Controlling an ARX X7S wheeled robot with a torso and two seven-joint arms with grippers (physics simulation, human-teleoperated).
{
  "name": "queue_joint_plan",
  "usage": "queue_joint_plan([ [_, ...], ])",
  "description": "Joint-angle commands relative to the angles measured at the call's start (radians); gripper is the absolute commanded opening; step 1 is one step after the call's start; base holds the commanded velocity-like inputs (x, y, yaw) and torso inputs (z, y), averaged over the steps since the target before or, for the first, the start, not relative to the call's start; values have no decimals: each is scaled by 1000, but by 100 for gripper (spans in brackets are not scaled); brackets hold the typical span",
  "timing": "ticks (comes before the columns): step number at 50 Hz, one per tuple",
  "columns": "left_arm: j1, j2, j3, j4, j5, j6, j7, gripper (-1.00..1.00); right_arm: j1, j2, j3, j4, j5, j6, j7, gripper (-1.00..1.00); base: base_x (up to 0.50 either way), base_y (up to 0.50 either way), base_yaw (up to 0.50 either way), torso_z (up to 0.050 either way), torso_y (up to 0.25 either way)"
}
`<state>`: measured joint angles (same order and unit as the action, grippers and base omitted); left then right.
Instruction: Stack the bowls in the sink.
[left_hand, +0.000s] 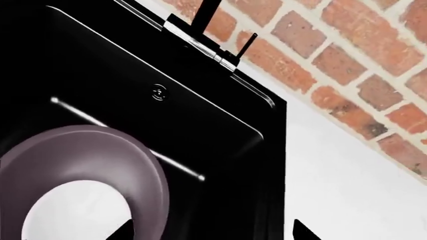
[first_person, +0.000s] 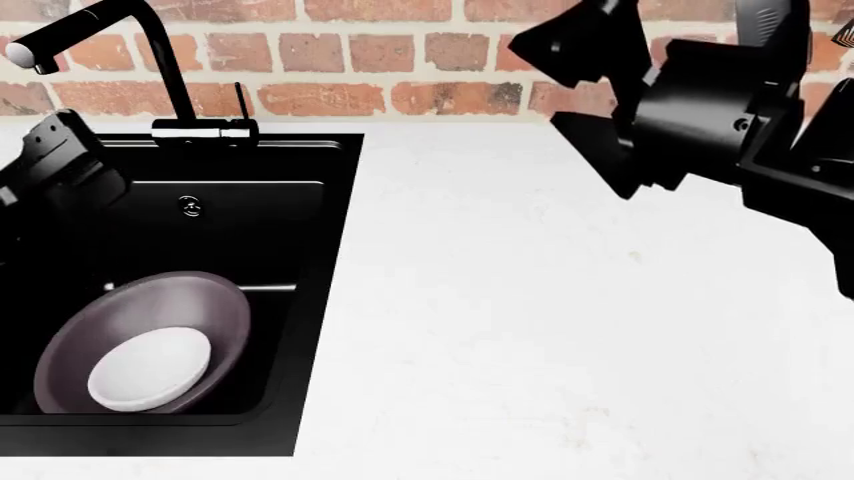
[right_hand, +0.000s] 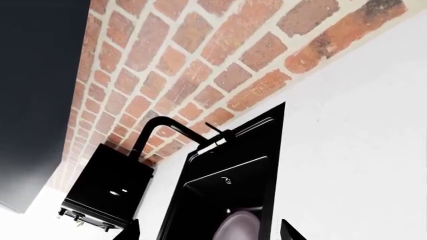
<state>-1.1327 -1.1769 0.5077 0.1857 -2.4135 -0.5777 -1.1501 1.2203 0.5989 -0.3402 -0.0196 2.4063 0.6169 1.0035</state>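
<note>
1. The sink (first_person: 307, 300), a rectangular matte black basin, is set into the left part of a white bench (first_person: 561, 330); a red brick wall (first_person: 400, 60) runs behind both.
2. The bench stretches from the sink's edge to the right side of the head view.
3. A black faucet (first_person: 134, 40) stands at the sink's back edge, its spout curving toward the left; a small round overflow fitting (first_person: 191, 207) sits on the basin's rear wall below it.
4. The left arm (first_person: 54, 160) reaches in over the sink's left back corner. In the left wrist view only 2 dark fingertip corners (left_hand: 303, 232) of the left tool show at the frame's edge, set well apart, so the tool reads as spread.
5. The right arm hangs raised above the right side of the bench, well apart from the sink. Its right tool (right_hand: 210, 231) shows 2 dark fingertips set well apart in the right wrist view, spread and pinching nothing.
6. The dark purple-brown bowl (first_person: 200, 310), large and deep, rests on the sink floor, in the front part of the basin.
7. The white bowl (first_person: 150, 368), smaller and shallow, lies inside the purple-brown one, touching its inner surface; the 2 bowls are stacked.
</note>
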Motion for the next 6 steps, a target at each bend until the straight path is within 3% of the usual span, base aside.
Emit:
queue_joint_plan([
  [1,16,-31,-58,125,-66,68,-8,100,-23,14,11,-43,13,-9,8,100,0,0,0,0,0],
  [6,11,-40,-82,168,-88,92,-11,100,-51,21,18,-71,13,-16,6,100,0,0,0,0,0],
])
